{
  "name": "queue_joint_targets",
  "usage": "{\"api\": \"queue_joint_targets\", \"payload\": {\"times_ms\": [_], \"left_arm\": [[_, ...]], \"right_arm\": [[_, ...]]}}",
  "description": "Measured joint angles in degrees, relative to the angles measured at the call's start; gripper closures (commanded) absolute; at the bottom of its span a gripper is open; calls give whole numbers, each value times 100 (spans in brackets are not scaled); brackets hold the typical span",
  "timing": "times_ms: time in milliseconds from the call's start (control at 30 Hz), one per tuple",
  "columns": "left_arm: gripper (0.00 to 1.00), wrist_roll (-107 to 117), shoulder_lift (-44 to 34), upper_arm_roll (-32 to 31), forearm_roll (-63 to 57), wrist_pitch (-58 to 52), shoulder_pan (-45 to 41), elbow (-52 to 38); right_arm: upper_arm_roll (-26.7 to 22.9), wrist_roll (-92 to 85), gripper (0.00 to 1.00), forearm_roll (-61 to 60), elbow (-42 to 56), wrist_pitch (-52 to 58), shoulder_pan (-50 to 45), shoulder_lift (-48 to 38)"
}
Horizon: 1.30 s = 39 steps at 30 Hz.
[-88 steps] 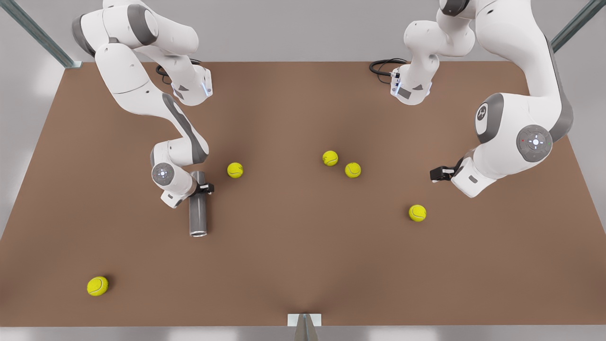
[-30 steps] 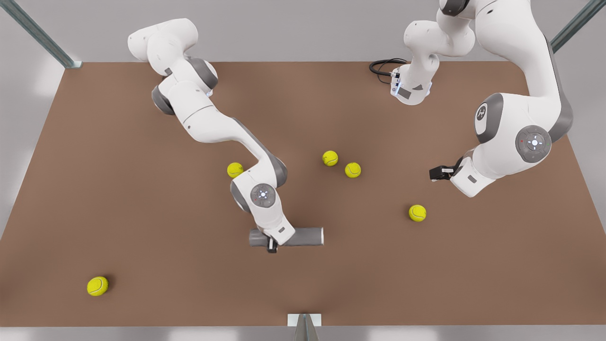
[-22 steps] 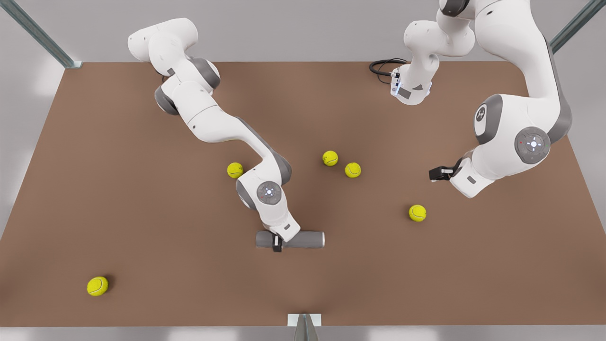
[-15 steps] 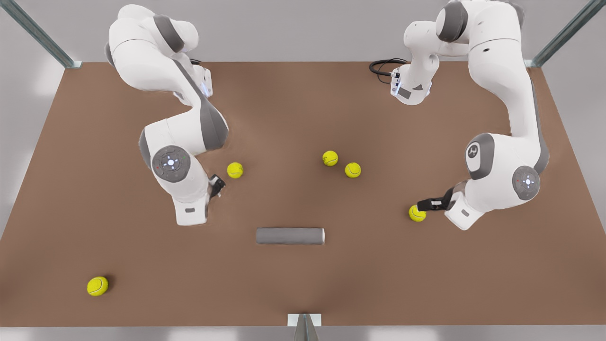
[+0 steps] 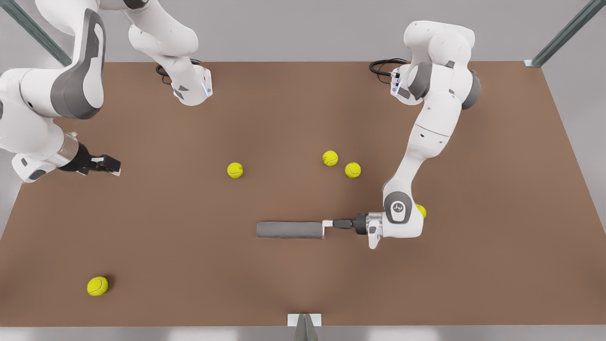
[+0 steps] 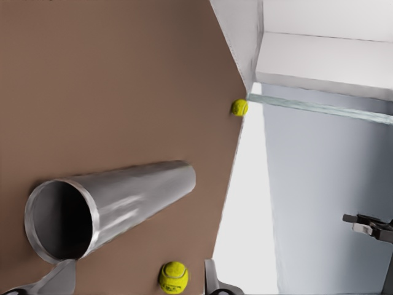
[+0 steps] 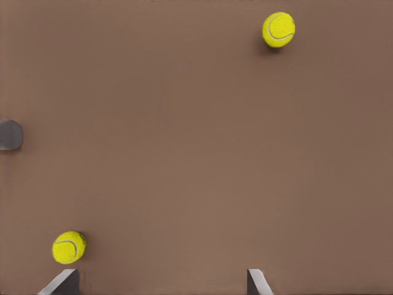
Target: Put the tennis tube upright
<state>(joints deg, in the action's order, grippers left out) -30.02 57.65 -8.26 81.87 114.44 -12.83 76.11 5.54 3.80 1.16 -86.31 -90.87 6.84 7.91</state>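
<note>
The tennis tube (image 5: 289,229) lies flat on the brown table (image 5: 473,284), its pale rim toward the front view's right. My left gripper (image 5: 329,222), on the arm at the front view's right, is level with the table at that rim end. The left wrist view looks into the tube's (image 6: 135,190) hollow mouth, and the left gripper (image 6: 136,279) is open with one finger (image 6: 61,276) just beside the rim. My right gripper (image 5: 111,166) waits open over the table's left edge, far from the tube. The right wrist view catches the tube's far end (image 7: 9,135) beyond the right gripper (image 7: 163,279).
Yellow-green tennis balls lie scattered: one (image 5: 235,169) left of centre, two (image 5: 330,157) (image 5: 352,169) at centre, one (image 5: 97,286) near the front left corner. Another ball (image 5: 420,210) peeks from behind the left arm's wrist. A grey bracket (image 5: 304,322) sits at the front edge.
The right arm carried the tube to the centre, turned it sideways, released it and withdrew to the table's left edge. The left arm swung down from the ball to the tube's rim end.
</note>
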Motion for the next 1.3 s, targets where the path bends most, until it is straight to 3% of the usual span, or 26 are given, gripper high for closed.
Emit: {"api": "queue_joint_targets", "payload": {"times_ms": [533, 967, 1000, 1100, 1200, 1233, 1300], "left_arm": [[0, -778, 159, -44, -282, 325, -140, -11], [0, -716, 300, -462, -264, 678, -193, -17], [2, -724, 299, -490, -263, 693, -194, -17], [30, -733, 300, -519, -260, 694, -193, -8], [36, -750, 300, -519, -258, 694, -193, -8], [45, -759, 300, -519, -257, 687, -193, -8], [47, -775, 300, -519, -256, 686, -193, -8]], "right_arm": [[37, 262, 0, 473, 430, -160, -79, 233], [35, 209, 0, 473, 431, -151, -51, 304], [35, 209, 0, 473, 431, -151, -49, 316], [40, 209, 0, 481, 431, -151, -58, 317], [35, 209, 0, 477, 431, -151, -60, 326], [35, 209, 0, 473, 431, -151, -65, 326], [35, 209, 0, 473, 431, -151, -62, 334]]}}
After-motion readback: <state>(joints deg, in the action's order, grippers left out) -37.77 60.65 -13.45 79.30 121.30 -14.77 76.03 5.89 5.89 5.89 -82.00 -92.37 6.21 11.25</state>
